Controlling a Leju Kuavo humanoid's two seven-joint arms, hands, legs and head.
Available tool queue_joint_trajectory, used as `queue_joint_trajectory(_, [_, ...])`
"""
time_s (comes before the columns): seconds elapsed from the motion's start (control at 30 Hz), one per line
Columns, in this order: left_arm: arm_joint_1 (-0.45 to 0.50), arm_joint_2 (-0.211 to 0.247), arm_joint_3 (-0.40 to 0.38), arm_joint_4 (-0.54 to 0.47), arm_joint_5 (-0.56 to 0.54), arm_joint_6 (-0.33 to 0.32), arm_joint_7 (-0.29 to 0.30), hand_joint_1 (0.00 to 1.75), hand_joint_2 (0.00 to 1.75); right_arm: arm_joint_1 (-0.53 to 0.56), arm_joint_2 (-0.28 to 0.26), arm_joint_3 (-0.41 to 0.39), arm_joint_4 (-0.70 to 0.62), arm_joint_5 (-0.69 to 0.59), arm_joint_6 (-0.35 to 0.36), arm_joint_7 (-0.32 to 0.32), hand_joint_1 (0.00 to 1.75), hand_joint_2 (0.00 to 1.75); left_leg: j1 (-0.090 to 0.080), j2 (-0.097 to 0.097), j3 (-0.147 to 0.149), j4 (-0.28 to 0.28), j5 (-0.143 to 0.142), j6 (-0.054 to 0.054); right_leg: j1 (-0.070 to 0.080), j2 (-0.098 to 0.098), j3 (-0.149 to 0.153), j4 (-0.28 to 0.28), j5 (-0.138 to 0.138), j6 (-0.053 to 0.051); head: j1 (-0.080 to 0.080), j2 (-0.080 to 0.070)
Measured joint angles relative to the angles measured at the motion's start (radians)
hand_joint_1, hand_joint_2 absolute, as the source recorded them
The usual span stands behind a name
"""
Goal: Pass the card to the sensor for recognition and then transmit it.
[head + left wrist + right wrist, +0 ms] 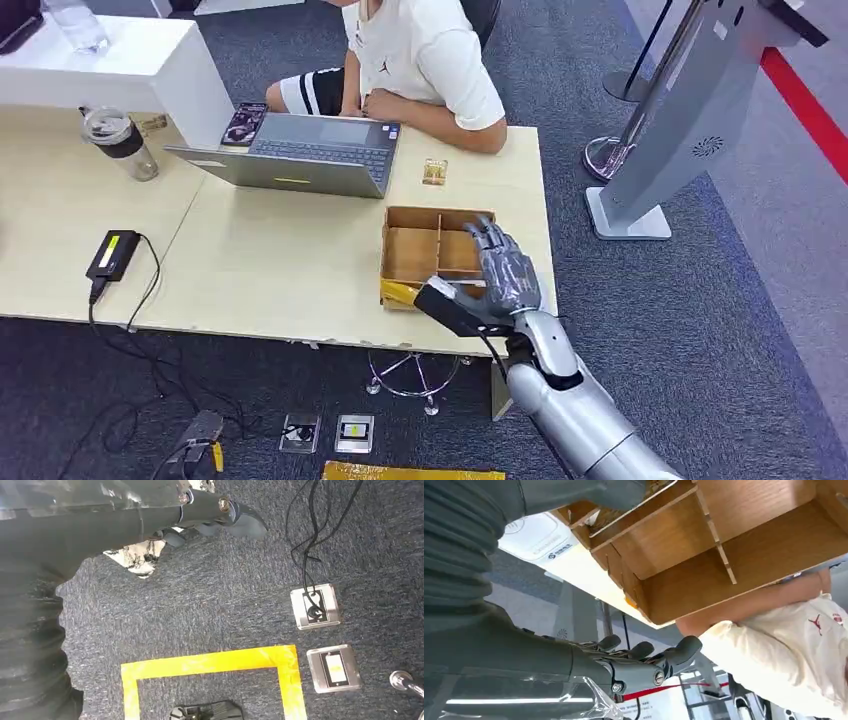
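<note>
A small gold-brown card (434, 171) lies flat on the table between the laptop and a wooden divided box (412, 254). My right hand (503, 272) hovers over the box's near right corner with its fingers spread and nothing in them. In the right wrist view the box (734, 550) shows its bare compartments, and my right hand (644, 655) has its fingers extended. A white flat device with a printed logo (531, 537) lies beside the box. My left hand (210, 510) hangs over the carpet and holds nothing.
A person in a white shirt (425, 45) sits across the table (280, 270) with a forearm near the card. An open laptop (300, 152), a lidded tumbler (120, 142) and a black power brick (112, 254) are also on it. A grey kiosk stand (680, 120) rises at right.
</note>
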Motion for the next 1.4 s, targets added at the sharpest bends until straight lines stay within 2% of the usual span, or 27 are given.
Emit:
queue_joint_trajectory(0.03, [0.000,0.000,0.002,0.000,0.000,0.000,0.000,0.00,1.75,0.000,0.000,0.000,0.003,0.000,0.000,0.000,0.58,1.75,0.000,0.000,0.000,0.000,0.000,0.000,0.000,0.000,0.000,0.000,0.000,0.000,0.000,0.000])
queue_joint_trajectory(0.1, [0.000,0.000,0.006,0.000,0.000,0.000,0.000,0.00,1.75,0.000,-0.001,0.000,0.008,0.000,-0.001,0.000,0.66,1.75,0.000,0.000,0.000,0.000,0.000,0.000,0.000,0.000,0.000,0.000,0.000,0.000,0.000,0.000])
queue_joint_trajectory(0.3, [0.000,0.000,0.009,0.000,-0.002,-0.010,0.000,0.00,1.75,-0.002,-0.001,0.000,0.026,0.000,-0.005,-0.003,0.44,1.75,0.000,0.000,0.000,0.000,0.000,0.000,0.000,0.000,0.000,0.000,0.000,0.000,0.000,0.000])
queue_joint_trajectory(0.43, [0.000,0.000,0.010,0.000,-0.002,-0.012,0.000,0.00,1.75,-0.002,-0.001,0.000,0.037,-0.002,-0.010,-0.012,0.58,1.75,0.000,0.000,0.000,0.000,0.000,0.000,0.000,0.000,0.000,0.000,0.000,0.000,0.000,0.000])
queue_joint_trajectory(0.53, [0.000,0.000,0.011,0.000,-0.002,-0.015,0.000,0.00,1.75,-0.005,-0.001,0.001,0.046,-0.013,-0.023,-0.032,0.77,1.75,0.000,0.000,0.000,0.000,0.000,0.000,0.000,0.000,0.000,0.000,0.000,0.000,0.000,0.000])
queue_joint_trajectory(0.63, [0.000,0.000,0.012,0.000,0.002,-0.016,0.000,0.00,1.75,-0.005,-0.001,0.002,0.057,-0.019,-0.031,-0.043,0.80,1.75,0.000,0.000,0.000,0.000,0.000,0.000,0.000,0.000,0.000,0.000,0.000,0.000,0.000,0.000])
queue_joint_trajectory(0.67, [0.000,0.000,0.013,0.000,0.007,-0.017,0.000,0.00,1.75,-0.005,-0.001,0.002,0.060,-0.024,-0.031,-0.047,0.86,1.75,0.000,0.000,0.000,0.000,0.000,0.000,0.000,0.000,0.000,0.000,0.000,0.000,0.000,0.000])
queue_joint_trajectory(0.7, [0.000,0.000,0.016,0.000,0.010,-0.017,0.000,0.00,1.75,-0.005,-0.001,0.003,0.064,-0.027,-0.031,-0.050,0.98,1.75,0.000,0.000,0.000,0.000,0.000,0.000,0.000,0.000,0.000,0.000,0.000,0.000,0.000,0.000])
queue_joint_trajectory(0.77, [0.002,0.000,0.019,0.000,0.016,-0.018,-0.002,0.00,1.75,-0.004,-0.001,0.006,0.070,-0.031,-0.032,-0.048,1.03,1.75,0.000,0.000,0.000,0.000,0.000,0.000,0.000,0.000,0.000,0.000,0.000,0.000,0.000,0.000])
queue_joint_trajectory(0.87, [0.008,0.000,0.030,0.002,0.025,-0.019,-0.011,0.00,1.75,0.003,0.007,0.010,0.079,-0.026,-0.037,-0.033,1.03,1.75,0.000,0.000,0.000,0.000,0.000,0.000,0.000,0.000,0.000,0.000,0.000,0.000,0.000,0.000])
queue_joint_trajectory(0.93, [0.012,0.000,0.034,0.003,0.029,-0.019,-0.017,0.00,1.75,0.009,0.015,0.013,0.086,-0.021,-0.038,-0.029,0.96,1.75,0.000,0.000,0.000,0.000,0.000,0.000,0.000,0.000,0.000,0.000,0.000,0.000,0.000,0.000])
queue_joint_trajectory(1.07, [0.019,0.000,0.043,0.005,0.037,-0.018,-0.022,0.00,1.75,0.011,0.027,0.025,0.099,-0.016,-0.038,-0.026,0.99,1.75,0.000,0.000,0.000,0.000,0.000,0.000,0.000,0.000,0.000,0.000,0.000,0.000,0.000,0.000])
queue_joint_trajectory(1.13, [0.020,0.000,0.044,0.005,0.037,-0.016,-0.024,0.00,1.75,0.011,0.034,0.027,0.106,-0.014,-0.038,-0.025,1.15,1.75,0.000,0.000,0.000,0.000,0.000,0.000,0.000,0.000,0.000,0.000,0.000,0.000,0.000,0.000])
queue_joint_trajectory(1.17, [0.020,0.000,0.047,0.005,0.038,-0.016,-0.024,0.00,1.75,0.011,0.036,0.027,0.108,-0.013,-0.038,-0.024,1.15,1.75,0.000,0.000,0.000,0.000,0.000,0.000,0.000,0.000,0.000,0.000,0.000,0.000,0.000,0.000])
queue_joint_trajectory(1.2, [0.021,0.000,0.051,0.006,0.038,-0.016,-0.024,0.00,1.75,0.011,0.039,0.028,0.112,-0.013,-0.038,-0.024,1.31,1.75,0.000,0.000,0.000,0.000,0.000,0.000,0.000,0.000,0.000,0.000,0.000,0.000,0.000,0.000])
queue_joint_trajectory(1.3, [0.021,0.000,0.059,0.006,0.039,-0.015,-0.024,0.00,1.75,0.011,0.044,0.030,0.121,-0.012,-0.040,-0.024,1.55,1.75,0.000,0.000,0.000,0.000,0.000,0.000,0.000,0.000,0.000,0.000,0.000,0.000,0.000,0.000])
queue_joint_trajectory(1.4, [0.022,0.000,0.061,0.008,0.038,-0.015,-0.024,0.00,1.75,0.005,0.046,0.034,0.128,-0.011,-0.042,-0.023,1.57,1.75,0.000,0.000,0.000,0.000,0.000,0.000,0.000,0.000,0.000,0.000,0.000,0.000,0.000,0.000])
